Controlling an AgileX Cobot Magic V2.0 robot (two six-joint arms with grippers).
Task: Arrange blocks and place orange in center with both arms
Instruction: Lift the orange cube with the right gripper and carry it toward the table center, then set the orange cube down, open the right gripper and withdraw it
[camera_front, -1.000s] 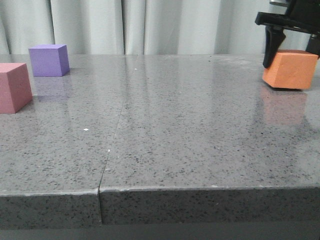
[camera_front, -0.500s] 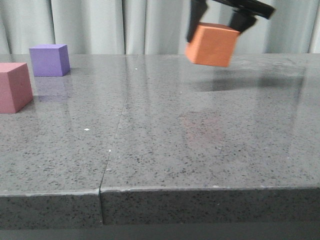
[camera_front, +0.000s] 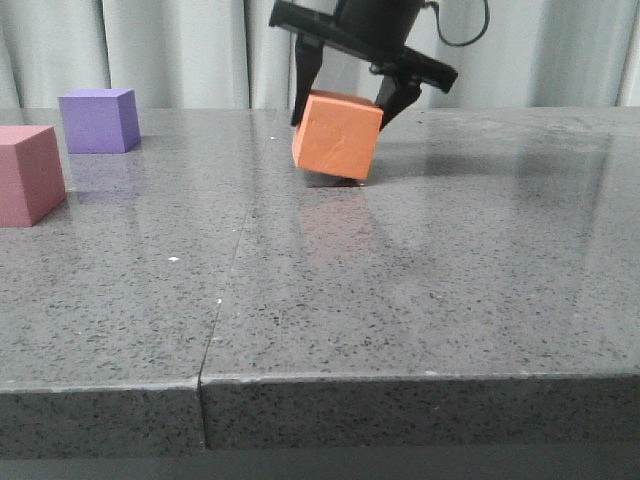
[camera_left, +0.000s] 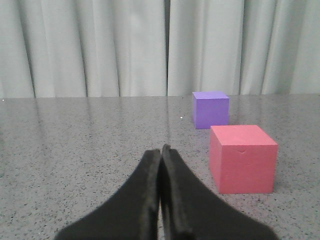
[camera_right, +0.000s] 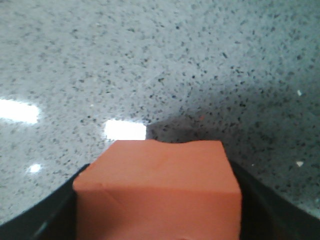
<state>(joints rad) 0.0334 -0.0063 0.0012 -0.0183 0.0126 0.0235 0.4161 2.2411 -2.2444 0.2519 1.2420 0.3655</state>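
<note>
Orange cube (camera_front: 337, 134): near the table's middle, tilted, one lower corner touching or just above the surface; its reflection shows below it.
Right gripper (camera_front: 349, 95): comes down from above, jaws clamped on the orange cube's sides.
Left gripper (camera_left: 161, 155): low over the table, jaws pressed together, holding nothing.
Pink cube (camera_front: 28, 173): at the table's left edge, flat on the surface.
Purple cube (camera_front: 98, 120): just behind the pink cube, apart from it.
Table (camera_front: 420, 280): grey speckled stone, a seam running front to back.

Bare table (camera_front: 420, 280) between orange cube (camera_front: 337, 135) and far-left cubes (camera_front: 30, 172)
</note>
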